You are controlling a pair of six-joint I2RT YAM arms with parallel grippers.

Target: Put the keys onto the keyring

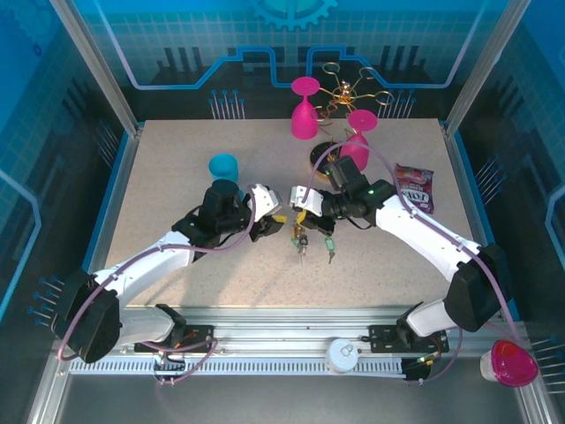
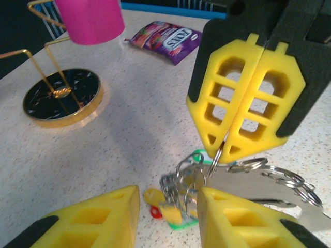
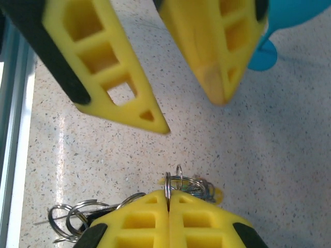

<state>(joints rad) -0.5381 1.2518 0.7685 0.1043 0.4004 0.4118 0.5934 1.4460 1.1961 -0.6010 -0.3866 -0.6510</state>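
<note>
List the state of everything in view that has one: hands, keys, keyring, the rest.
left hand, open, fingers either side of the keys
right hand, shut on the keyring
keyring, pinched edge-on, upright
keys, hanging from the keyring
snack packet, lying flat
</note>
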